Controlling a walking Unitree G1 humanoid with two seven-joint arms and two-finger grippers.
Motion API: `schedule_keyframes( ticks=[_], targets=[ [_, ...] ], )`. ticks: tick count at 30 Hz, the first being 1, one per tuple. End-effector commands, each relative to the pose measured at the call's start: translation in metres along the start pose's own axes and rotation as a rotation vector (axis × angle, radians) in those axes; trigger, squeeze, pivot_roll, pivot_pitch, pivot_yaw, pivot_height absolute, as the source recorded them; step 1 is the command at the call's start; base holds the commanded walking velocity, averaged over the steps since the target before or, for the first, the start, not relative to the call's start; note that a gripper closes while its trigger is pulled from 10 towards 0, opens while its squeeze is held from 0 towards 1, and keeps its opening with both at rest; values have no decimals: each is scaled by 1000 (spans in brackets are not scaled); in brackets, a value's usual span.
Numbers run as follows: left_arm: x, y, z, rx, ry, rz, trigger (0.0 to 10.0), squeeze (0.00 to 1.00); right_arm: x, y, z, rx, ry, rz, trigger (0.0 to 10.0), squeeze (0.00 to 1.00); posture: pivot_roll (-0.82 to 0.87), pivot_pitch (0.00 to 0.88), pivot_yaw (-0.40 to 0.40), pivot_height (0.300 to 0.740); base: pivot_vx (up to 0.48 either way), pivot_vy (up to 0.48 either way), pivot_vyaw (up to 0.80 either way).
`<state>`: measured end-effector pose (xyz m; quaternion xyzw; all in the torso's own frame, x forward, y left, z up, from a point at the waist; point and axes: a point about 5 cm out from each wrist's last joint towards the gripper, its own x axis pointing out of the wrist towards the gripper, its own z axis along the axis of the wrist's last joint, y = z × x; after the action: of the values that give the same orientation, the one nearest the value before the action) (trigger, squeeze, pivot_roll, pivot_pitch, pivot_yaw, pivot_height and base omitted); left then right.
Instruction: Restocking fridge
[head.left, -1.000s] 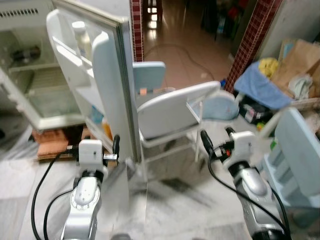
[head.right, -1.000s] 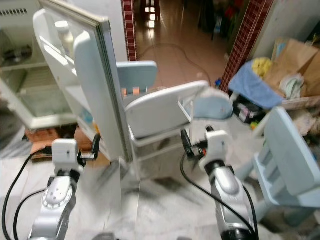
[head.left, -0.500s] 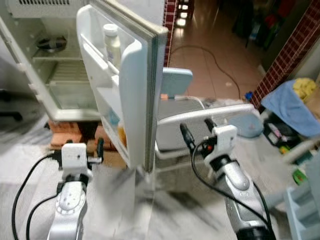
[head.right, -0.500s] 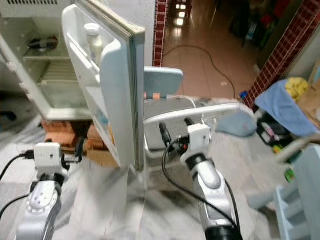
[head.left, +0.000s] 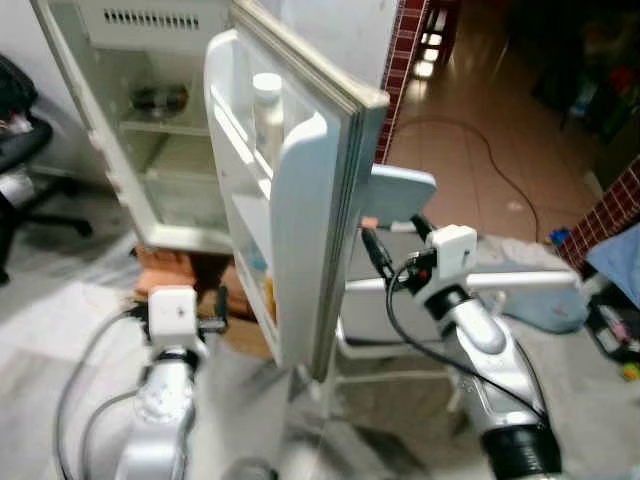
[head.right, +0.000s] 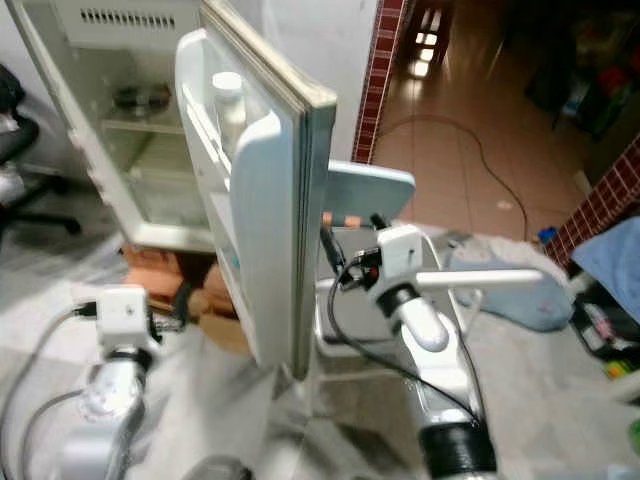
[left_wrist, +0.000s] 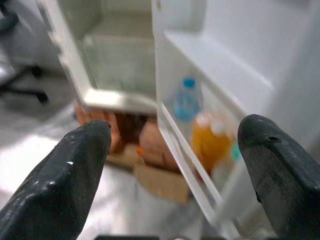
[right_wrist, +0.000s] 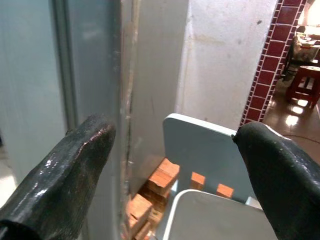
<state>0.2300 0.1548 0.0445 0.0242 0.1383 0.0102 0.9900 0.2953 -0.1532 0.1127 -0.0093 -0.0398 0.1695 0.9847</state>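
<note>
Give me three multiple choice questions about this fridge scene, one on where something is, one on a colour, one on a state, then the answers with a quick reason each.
1. Where is the white bottle?
A. top shelf of the fridge door
B. on the floor
C. on the chair

2. What colour is the cap of the small water bottle low in the door?
A. red
B. blue
C. black

3. How is the left gripper?
A. shut on a bottle
B. shut and empty
C. open and empty

Answers: 1 A, it stands in the door's upper rack. 2 B, the left wrist view shows a blue cap. 3 C, its fingers stand wide apart with nothing between.
</note>
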Motion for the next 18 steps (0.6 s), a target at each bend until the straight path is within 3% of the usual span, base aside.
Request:
schedule_keyframes(
  ticks=[1, 7, 10, 14, 15, 16, 17, 18],
  targets=[
    [-1, 5, -7, 18, 47, 0, 10000, 0, 13, 5, 11, 3, -48, 19, 10000, 0, 121, 0, -46, 740, 0, 0, 800],
    [0, 8, -7, 48, 51, 18, 10000, 0, 31, 12, 29, -20, -103, 54, 10000, 0, 130, 0, -47, 740, 0, 0, 555],
    [2, 7, -6, 48, 56, 10, 10000, 0, 50, 30, 49, 60, -170, 115, 10000, 0, 138, 0, -46, 740, 0, 0, 0],
    [2, 6, -5, 61, 55, -2, 10000, 0, 51, 67, 69, 218, -212, 385, 10000, 0, 143, 0, -47, 740, 0, 0, 0],
    [3, 6, -5, 61, 56, -2, 10000, 0, 42, 83, 76, 325, -203, 555, 10000, 0, 144, 0, -47, 740, 0, 0, 0],
    [3, 6, -5, 61, 56, -2, 10000, 0, 42, 83, 76, 325, -203, 555, 10000, 0, 144, 0, -47, 740, 0, 0, 0],
    [3, 6, -5, 63, 59, -7, 10000, 0, 28, 93, 80, 389, -199, 695, 10000, 0, 145, 0, -49, 740, 0, 0, 0],
    [3, 6, -6, 63, 60, -8, 10000, 0, 24, 94, 79, 388, -193, 713, 10000, 0, 142, 0, -49, 740, 0, 0, 0]
  ],
)
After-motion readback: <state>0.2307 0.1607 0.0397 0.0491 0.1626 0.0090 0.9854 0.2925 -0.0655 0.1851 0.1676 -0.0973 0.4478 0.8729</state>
